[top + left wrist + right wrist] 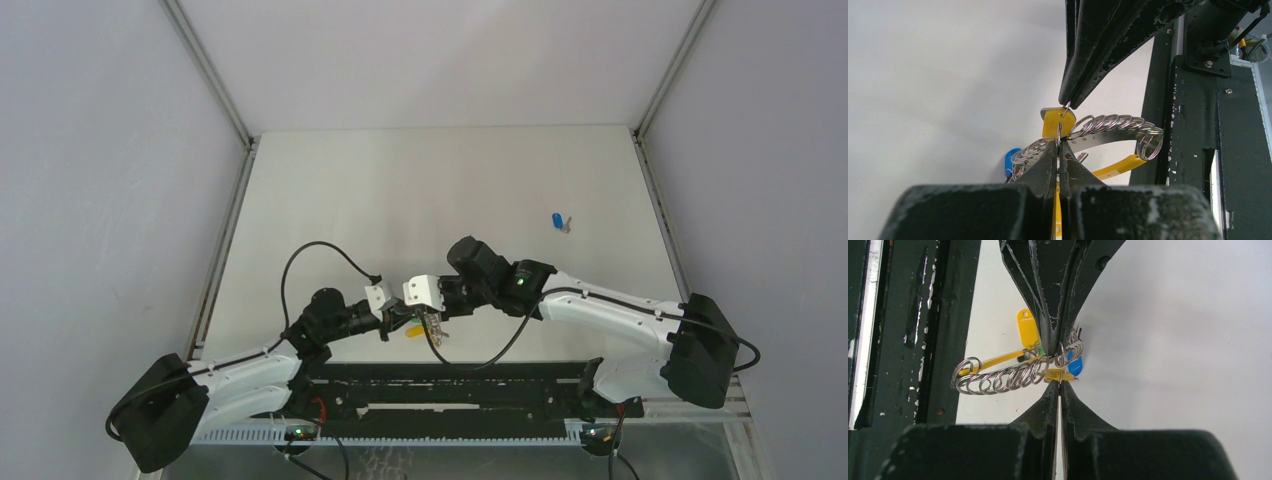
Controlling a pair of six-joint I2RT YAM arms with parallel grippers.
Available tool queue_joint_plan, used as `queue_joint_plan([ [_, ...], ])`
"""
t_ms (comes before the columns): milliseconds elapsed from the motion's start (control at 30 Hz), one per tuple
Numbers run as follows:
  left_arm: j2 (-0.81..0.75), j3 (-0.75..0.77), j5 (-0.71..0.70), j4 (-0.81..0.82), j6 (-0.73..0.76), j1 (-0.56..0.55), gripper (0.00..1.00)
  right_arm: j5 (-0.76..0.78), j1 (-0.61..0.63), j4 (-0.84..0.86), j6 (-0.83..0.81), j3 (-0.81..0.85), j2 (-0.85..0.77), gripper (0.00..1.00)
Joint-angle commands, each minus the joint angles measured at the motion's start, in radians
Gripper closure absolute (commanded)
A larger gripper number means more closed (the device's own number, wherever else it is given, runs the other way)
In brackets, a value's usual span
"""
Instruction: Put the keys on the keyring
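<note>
Left tool and right tool face tip-to-tip (both clamped tight).

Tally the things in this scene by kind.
Blue-capped silver metal key, lying loose: 1
Silver metal keyring bunch with coloured caps: 1
Black two-finger grippers, left gripper and right gripper: 2
Total: 4

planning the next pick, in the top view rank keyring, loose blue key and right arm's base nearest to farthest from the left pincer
1. keyring: gripped in the left pincer, at the near middle of the table.
2. blue key: loose on the table, farther back and to the right.
3. right arm's base: near right corner, farthest.
</note>
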Motion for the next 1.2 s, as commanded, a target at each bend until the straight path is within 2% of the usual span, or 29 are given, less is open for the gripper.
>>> queue_joint_plan([
  [0,-0.009,0.025,0.011,0.048,0.013,-0.003,1.00,0.002,0.016,0.036,-0.017,0.018,-0.002,1.00],
  [1167,-0.004,0.028,0.023,0.048,0.023,-0.003,1.00,0.012,0.028,0.032,-0.025,0.017,0.005,1.00],
])
